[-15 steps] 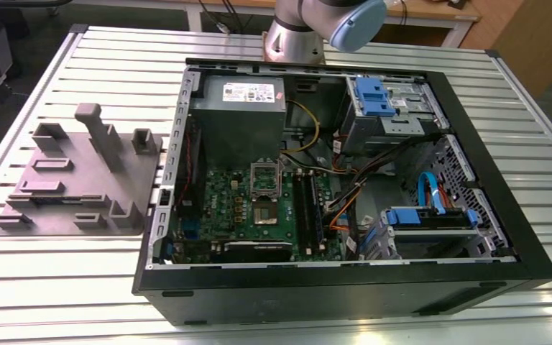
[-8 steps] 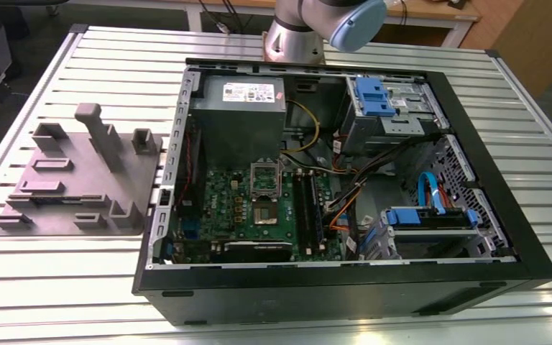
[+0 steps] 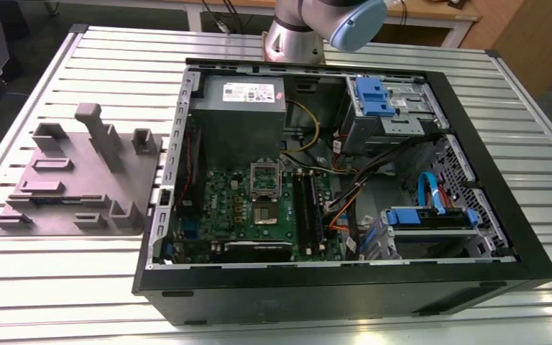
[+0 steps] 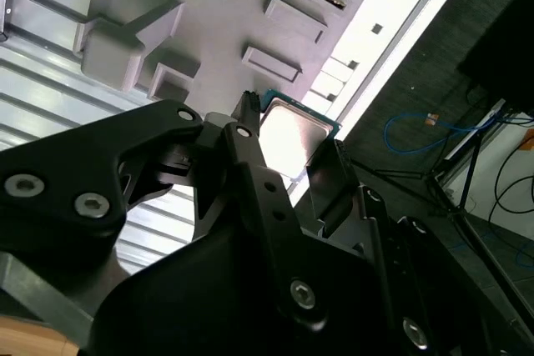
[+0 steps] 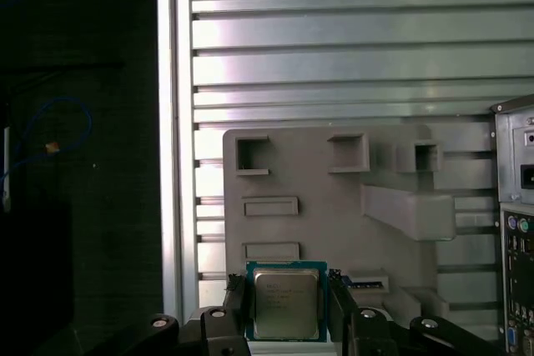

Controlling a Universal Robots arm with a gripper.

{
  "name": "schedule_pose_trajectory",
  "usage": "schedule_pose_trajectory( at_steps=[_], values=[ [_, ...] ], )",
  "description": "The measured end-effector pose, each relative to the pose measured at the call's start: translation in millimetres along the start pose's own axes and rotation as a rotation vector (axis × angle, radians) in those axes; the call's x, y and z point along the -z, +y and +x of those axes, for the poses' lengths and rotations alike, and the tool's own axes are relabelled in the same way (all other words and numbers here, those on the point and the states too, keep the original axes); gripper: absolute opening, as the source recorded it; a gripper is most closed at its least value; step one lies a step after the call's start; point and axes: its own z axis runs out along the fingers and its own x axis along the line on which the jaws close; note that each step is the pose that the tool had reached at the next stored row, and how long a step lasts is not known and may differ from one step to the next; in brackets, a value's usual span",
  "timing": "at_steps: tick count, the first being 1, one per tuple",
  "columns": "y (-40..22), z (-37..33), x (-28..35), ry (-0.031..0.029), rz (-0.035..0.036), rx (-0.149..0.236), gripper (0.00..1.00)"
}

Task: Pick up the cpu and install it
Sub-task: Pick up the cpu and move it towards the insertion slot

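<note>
Fingers (image 5: 237, 306) narrow, pinched on two opposite edges of the cpu (image 5: 286, 304), one black pad per side. Visible in both wrist views with silver lid toward the cameras, green rim around it, square between the pads, no evident tilt. Held by the gripper (image 4: 290, 127) clear above the grey holder tray (image 5: 334, 198), not resting in any of its pockets. Tray flat on the slatted table (image 3: 55, 287), just beside the open computer case (image 3: 353, 295), on the exterior view's left.

Pick-up half judged done: chip off the tray and clamped between the pads. Install half judged wholly open. Chip over the tray side of the table, not over the case.

Inside the case, motherboard (image 3: 247, 215) lying flat, socket (image 3: 261, 213) near its middle, just beside the long black RAM slots (image 3: 307, 205). What looks like a raised retention frame (image 3: 264, 172) next to the socket, on the side toward the power supply (image 3: 242, 118). Socket apparently bare, though too small to tell for certain.

Left, as far as can be judged: the whole of the seating, meaning the crossing to the case, the squaring over the socket and the release.
</note>
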Motion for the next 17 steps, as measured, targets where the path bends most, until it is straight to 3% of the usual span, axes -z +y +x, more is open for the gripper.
schedule_pose_trajectory(
  at_steps=[9, 17],
  values=[
    [0.4, 0.1, 8.7, 0.0, -0.0001, 0.0, 0.47],
    [0.4, -0.1, 9.6, 0.0, 0.0, 0.0, 0.47]
  ],
)
